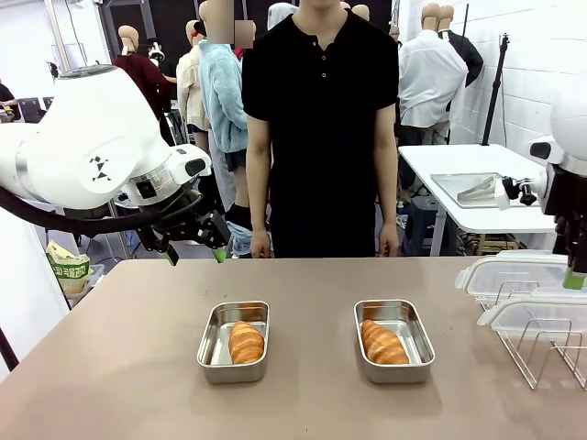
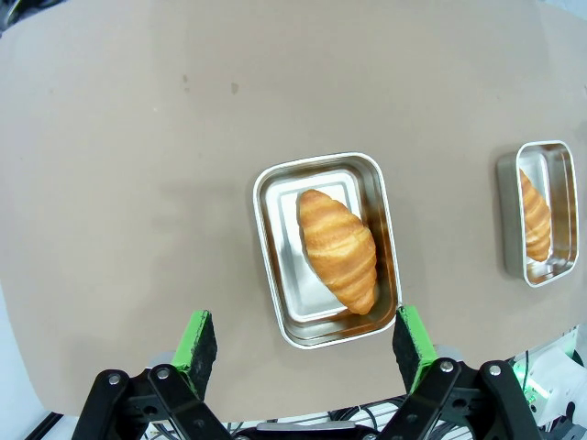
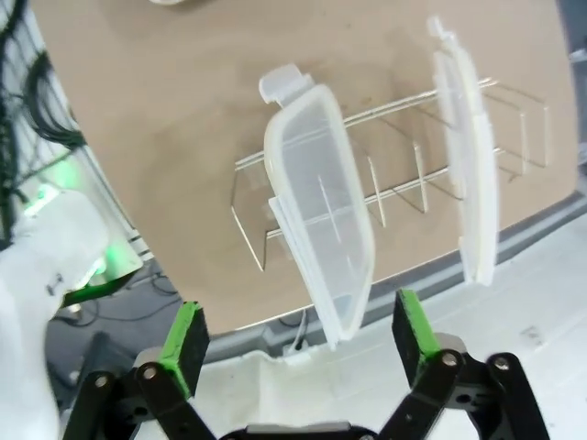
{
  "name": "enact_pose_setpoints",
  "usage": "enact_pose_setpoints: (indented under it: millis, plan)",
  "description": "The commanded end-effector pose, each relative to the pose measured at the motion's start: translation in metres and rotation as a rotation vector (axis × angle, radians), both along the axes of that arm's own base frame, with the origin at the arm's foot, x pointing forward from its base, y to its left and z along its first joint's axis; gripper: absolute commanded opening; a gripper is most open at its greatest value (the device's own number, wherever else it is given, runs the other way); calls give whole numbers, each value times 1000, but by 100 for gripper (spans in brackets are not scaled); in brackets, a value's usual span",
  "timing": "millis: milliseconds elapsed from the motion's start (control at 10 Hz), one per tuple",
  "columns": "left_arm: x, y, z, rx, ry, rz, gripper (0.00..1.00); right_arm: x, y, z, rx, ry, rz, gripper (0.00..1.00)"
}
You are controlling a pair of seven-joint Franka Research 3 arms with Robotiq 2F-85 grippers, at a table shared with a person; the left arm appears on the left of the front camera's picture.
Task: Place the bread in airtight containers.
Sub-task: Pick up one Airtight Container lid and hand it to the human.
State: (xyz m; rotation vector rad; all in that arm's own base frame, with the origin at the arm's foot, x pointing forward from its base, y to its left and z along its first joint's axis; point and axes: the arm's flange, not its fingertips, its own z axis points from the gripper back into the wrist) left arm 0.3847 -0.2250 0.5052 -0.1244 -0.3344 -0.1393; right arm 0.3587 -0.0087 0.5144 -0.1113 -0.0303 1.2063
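front view shows our left tool [image 1: 196,255] wide and empty, right tool [image 3: 295,316] likewise; we judge the clear lid [image 3: 321,211] light, flexible, slippery: grip its long rim

1. Front view: fixed, low, looking across the table [image 1: 138,367] at the standing person [image 1: 321,119].
2. Left wrist view: high, facing down on both steel tins [image 2: 286,257], which sit at the front view's lower centre.
3. Right wrist view: close above the clear lids [image 3: 321,211], which sit at the front view's right edge.

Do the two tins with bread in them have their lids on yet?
No, the left tin and right tin sit open with rolls inside, and the clear lids stand in the wire rack.
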Motion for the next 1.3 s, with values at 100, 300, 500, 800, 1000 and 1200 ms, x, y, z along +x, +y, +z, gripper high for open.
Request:
enact_pose_setpoints:
  millis: [100,300,500,800,1000,1200]
  plan:
    - [1,1,1,7,-5,3,100,0,0,0,0,0,0,100]
    - [1,1,1,7,-5,3,100,-7,-5,-2,32,-2,182,100]
    - [1,1,1,7,-5,3,100,-15,-26,-12,148,8,262,100]
    - [1,1,1,7,-5,3,100,-13,-33,-21,235,-33,385,100]
    - [1,1,1,7,-5,3,100,-14,-33,-29,214,-82,404,100]
    - [1,1,1,7,-5,3,100,-10,-32,-36,165,-101,366,100]
